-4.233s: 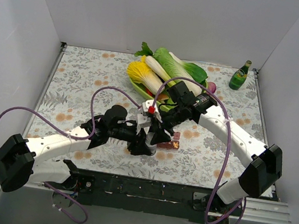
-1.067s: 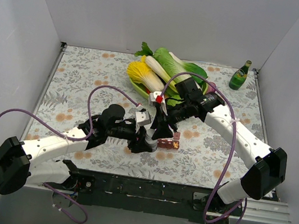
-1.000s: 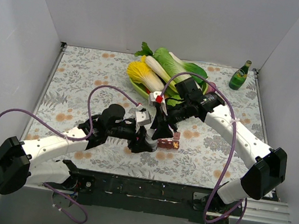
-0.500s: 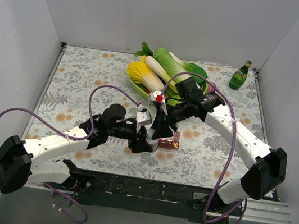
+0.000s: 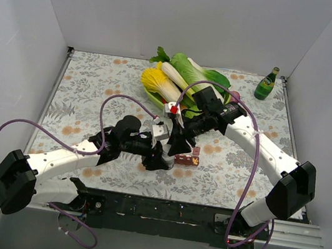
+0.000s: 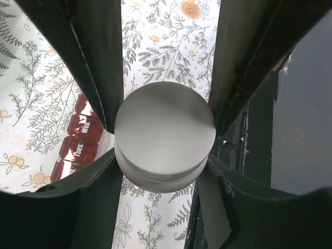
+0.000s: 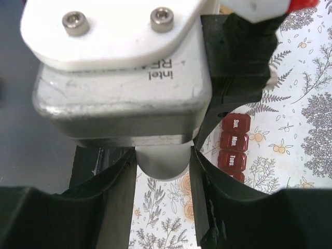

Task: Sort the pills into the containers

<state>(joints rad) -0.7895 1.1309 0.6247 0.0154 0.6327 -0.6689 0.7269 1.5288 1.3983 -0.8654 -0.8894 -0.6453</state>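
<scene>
Centre jammed: left gripper (image 5: 160, 159) & right gripper (image 5: 175, 147) meeting just beside long dark red plastic pill organiser (image 5: 187, 159). Rear: green veg tray (image 5: 152, 99), small green glass bottle (image 5: 265, 83) in right corner. Open floral tablecloth (image 5: 83, 86) at left, near right.

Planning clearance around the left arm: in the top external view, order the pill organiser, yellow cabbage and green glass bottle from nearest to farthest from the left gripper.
Measured from the left gripper:
1. pill organiser, just to its right, near the front.
2. yellow cabbage, behind it towards the back of the table.
3. green glass bottle, in the far right back corner.
</scene>
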